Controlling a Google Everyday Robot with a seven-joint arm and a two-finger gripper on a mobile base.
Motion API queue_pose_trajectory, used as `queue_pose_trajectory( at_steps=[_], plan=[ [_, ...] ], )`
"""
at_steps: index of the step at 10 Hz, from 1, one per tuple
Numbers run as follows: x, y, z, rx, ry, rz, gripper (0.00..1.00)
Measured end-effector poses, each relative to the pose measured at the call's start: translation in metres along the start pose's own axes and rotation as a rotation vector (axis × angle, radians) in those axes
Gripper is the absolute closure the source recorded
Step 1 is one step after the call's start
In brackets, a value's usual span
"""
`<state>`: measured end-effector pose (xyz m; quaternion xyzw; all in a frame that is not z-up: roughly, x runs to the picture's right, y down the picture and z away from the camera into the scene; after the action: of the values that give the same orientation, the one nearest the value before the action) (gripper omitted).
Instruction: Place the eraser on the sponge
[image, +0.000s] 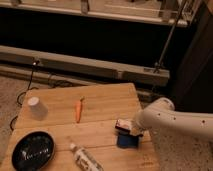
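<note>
Eraser (122, 125) sits at the tip of the hand (133, 129), just over the back edge of the blue sponge (128, 142), near the right edge of the wooden desk (105, 97). The hand is pinching, not spread. Also on the desk are a black plate (33, 150), a lying white bottle (85, 159), a white cup (36, 108) and an orange carrot (79, 109).
</note>
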<state>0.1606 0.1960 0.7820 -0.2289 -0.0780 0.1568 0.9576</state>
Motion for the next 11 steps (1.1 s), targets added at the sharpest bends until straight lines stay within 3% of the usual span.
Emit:
queue_pose_trajectory(
  at_steps=[2,5,11],
  plan=[
    [0.020,0.007,-0.009,-0.006,0.005,-0.016,1.00],
    [0.029,0.026,-0.015,-0.030,0.015,-0.066,1.00],
    [0.003,0.054,0.000,-0.085,0.014,-0.152,0.98]
  ],
)
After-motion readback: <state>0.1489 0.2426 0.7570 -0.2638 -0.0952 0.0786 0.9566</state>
